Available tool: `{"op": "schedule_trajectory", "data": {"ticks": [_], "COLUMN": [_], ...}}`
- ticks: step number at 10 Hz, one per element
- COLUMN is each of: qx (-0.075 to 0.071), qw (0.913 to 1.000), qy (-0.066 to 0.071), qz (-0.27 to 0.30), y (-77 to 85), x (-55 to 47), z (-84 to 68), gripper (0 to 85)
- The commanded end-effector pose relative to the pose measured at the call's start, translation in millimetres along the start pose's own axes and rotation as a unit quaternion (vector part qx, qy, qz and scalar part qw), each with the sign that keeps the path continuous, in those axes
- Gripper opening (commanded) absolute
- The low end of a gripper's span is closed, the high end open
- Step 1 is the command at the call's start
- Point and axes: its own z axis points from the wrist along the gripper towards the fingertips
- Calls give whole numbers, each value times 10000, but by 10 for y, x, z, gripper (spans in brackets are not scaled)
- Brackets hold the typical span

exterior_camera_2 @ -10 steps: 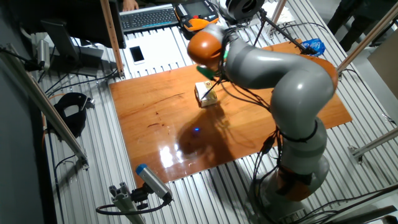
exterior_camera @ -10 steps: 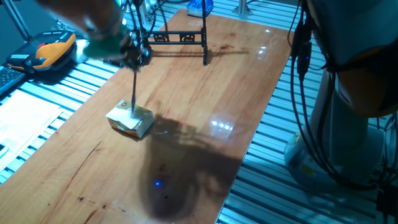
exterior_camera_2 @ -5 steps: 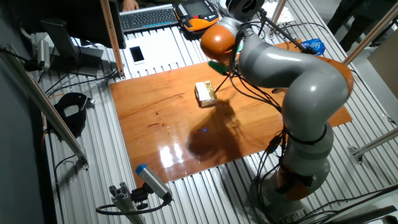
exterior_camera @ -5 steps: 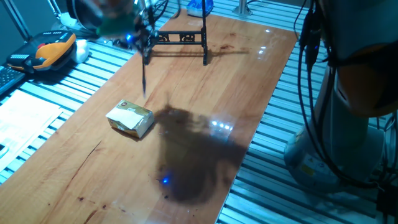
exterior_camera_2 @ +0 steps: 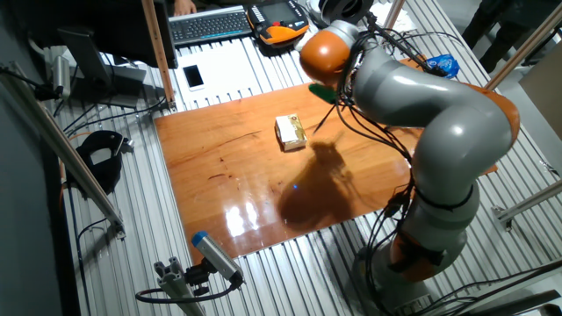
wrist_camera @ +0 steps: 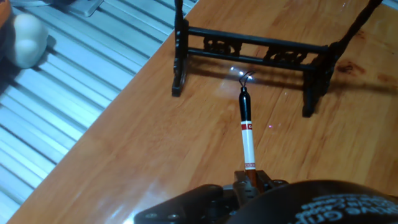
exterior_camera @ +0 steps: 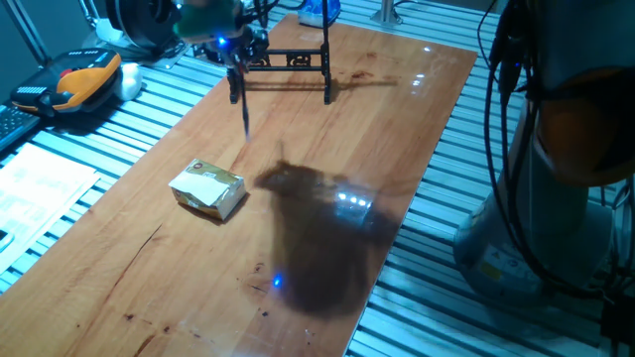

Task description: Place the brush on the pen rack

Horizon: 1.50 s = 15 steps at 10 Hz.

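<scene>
Brush [wrist_camera: 247, 134] up off the bench [exterior_camera: 397, 119], pinched at one end in the gripper [wrist_camera: 248, 180], jaws closed tight on the shaft. Hanging near-vertical in one fixed view [exterior_camera: 245, 117], free end pointing down with clear air beneath it. From the hand view, shaft running straight out from the jaws: white band, red mark, then dark section and a small loop at the far end. Pen rack [wrist_camera: 249, 55] standing upright just beyond that loop, two legs on feet, carved crossbars between; brush not touching it. Same rack at the far end of the bench [exterior_camera: 288, 61], close behind the gripper [exterior_camera: 238, 45]. Yellowish box [exterior_camera: 207, 188] lying flat, well apart from brush and rack. Arm's dark shadow spread across the glossy wood. In the other fixed view, box [exterior_camera_2: 291, 132] plain to see, gripper visible under the orange wrist.
</scene>
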Motion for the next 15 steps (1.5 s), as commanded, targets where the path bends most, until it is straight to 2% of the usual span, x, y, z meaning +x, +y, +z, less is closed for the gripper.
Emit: {"op": "schedule_trajectory", "data": {"ticks": [1, 2, 4, 6, 7, 9, 11, 13, 14, 15], "qx": [-24, -31, 4, -24, 36, 74, 51, -12, -10, 81], "qw": [10000, 10000, 9996, 9997, 9996, 9999, 9999, 9999, 9999, 9997], "qy": [12, -20, -203, -158, -182, -42, -21, -123, -112, -206], "qz": [-32, -82, -187, -199, -209, -127, -145, -64, -9, 58], "y": [-45, -82, -118, -124, -130, -103, -105, -105, -105, -105], "x": [-15, -30, -67, -67, -62, -58, -62, -62, -62, -62], "z": [8, 17, 20, 14, -2, -6, -2, -2, -2, -2], "gripper": [0, 0, 0, 0, 0, 0, 0, 0, 0, 0]}}
